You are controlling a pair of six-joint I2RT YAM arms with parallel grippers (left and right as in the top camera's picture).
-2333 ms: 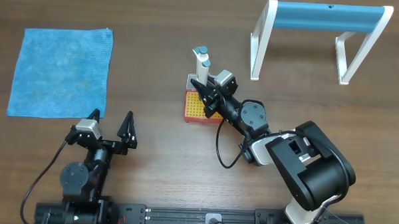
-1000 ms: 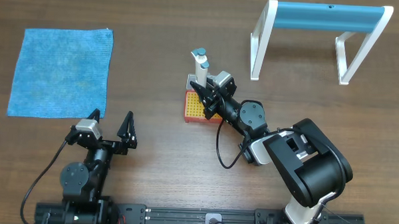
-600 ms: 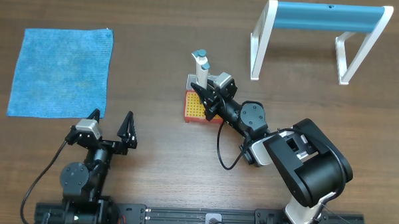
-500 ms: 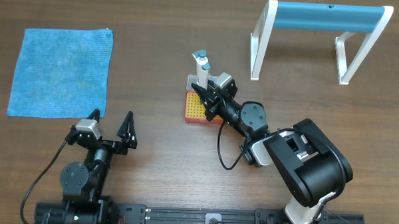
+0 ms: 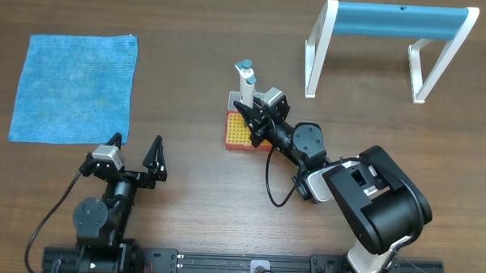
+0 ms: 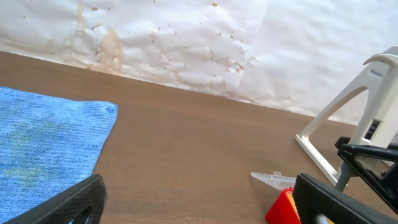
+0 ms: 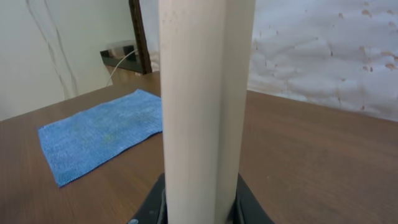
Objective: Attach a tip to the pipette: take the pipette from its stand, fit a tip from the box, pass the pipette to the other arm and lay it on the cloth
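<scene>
Well left of the tip box (image 5: 237,132) the cloth (image 5: 73,88) lies bare, and nearer the box the left gripper (image 5: 136,146) hangs with jaws spread wide, holding nothing; over the box the right gripper (image 5: 254,119) has its jaws closed round the upright pipette (image 5: 246,80); right of the box the stand (image 5: 393,20) carries no pipette. Taking looks done and tip-fitting in hand, though whether a tip is on is hidden; handover and laying on the cloth remain.
</scene>
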